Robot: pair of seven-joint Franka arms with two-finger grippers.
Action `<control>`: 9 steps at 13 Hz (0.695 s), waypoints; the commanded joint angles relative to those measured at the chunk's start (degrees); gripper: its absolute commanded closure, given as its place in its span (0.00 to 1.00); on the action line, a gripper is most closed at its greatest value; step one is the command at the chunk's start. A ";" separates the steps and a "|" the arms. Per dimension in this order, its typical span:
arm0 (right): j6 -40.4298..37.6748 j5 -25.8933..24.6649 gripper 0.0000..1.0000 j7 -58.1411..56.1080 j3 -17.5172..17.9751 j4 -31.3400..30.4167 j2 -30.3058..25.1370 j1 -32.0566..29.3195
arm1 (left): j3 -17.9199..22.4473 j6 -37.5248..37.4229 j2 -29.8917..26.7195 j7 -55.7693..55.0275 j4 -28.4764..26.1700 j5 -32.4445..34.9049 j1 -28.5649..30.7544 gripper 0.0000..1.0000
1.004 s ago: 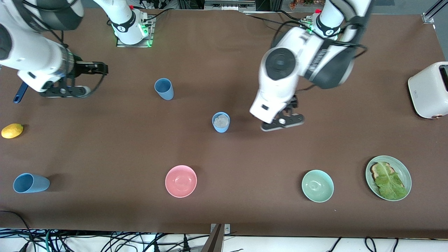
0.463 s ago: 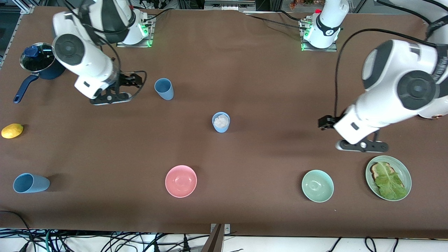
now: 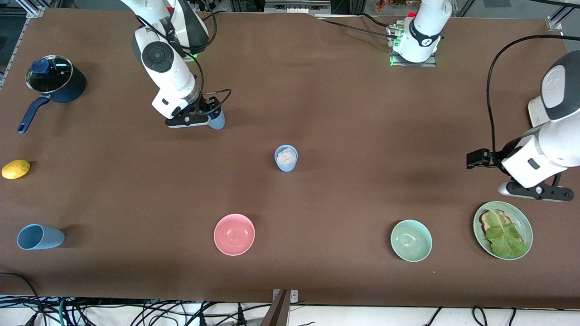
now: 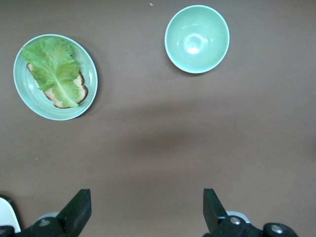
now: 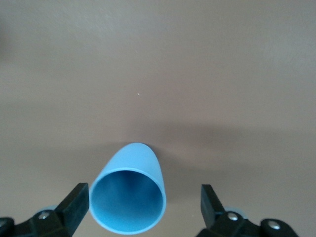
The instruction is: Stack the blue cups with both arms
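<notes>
Clock hours here are read on the tabletop [image 3: 344, 113] as the front camera shows it, with twelve toward my bases.

My right hand [image 3: 189, 121] hangs low over the first cup [image 3: 218, 123]. Its fingers [image 5: 74, 203] are spread wide and grip nothing. In the right wrist view this cup stands upright and empty, mouth up, between the two fingers and closer to one of them. I cannot tell whether that finger touches it.

My left hand [image 3: 537, 192] is fully open and empty too. It waits over bare tabletop at the left arm's end, with the plate [image 3: 525, 222] of toast and lettuce just at its six o'clock and the green bowl [image 3: 411, 240] at its eight.

The middle cup [image 3: 286, 158] stands upright at four o'clock from the first cup, well apart from it, with something pale inside. The tipped cup [image 3: 40, 237] lies on its side at about eight o'clock, near the right arm's end and closer to the camera. A pink bowl [image 3: 234, 234], a lemon [image 3: 16, 169] and a lidded pot [image 3: 56, 81] play no part.

As I judge it, the work has barely begun. No cup sits inside another, and all three are on the tabletop, well apart. The step in hand looks like closing on the first cup. After that come lifting it, carrying it to a second cup and nesting them, then dealing with the third. The left hand has no cup near it.
</notes>
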 commanded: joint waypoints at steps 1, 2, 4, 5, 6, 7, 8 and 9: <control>1.58 0.26 0.00 -0.49 0.03 -2.99 -1.03 -0.41 | 0.01 0.48 -4.41 0.99 -3.86 -0.27 2.05 0.00; 1.76 0.18 0.00 -0.49 0.03 -3.61 -0.59 -0.41 | 0.01 0.48 -5.90 0.99 -5.26 -0.53 2.40 0.00; 1.76 0.18 0.00 -0.49 0.03 -3.88 0.99 -0.41 | 0.01 0.04 -7.49 1.69 -8.25 -0.53 2.67 0.00; 2.02 0.18 0.08 -0.40 0.03 -3.79 1.78 -0.41 | 0.01 -0.74 -9.58 1.52 -10.52 0.07 2.41 0.00; 2.72 0.18 0.29 -0.40 0.03 -3.79 1.96 -0.32 | -0.25 -0.84 -10.91 1.95 -11.59 0.08 1.97 0.00; 2.73 0.18 0.57 -0.40 0.03 -3.79 2.22 -0.32 | -0.51 -0.84 -11.62 1.78 -11.78 0.08 1.70 0.00; 2.82 0.18 0.81 -0.31 0.03 -3.79 2.22 -0.32 | -0.60 -0.75 -11.80 1.35 -13.00 -0.01 1.70 0.00; 2.91 0.26 0.98 -0.23 0.03 -3.71 2.48 -0.06 | -0.60 1.77 -11.80 1.34 -13.97 -0.01 2.14 0.00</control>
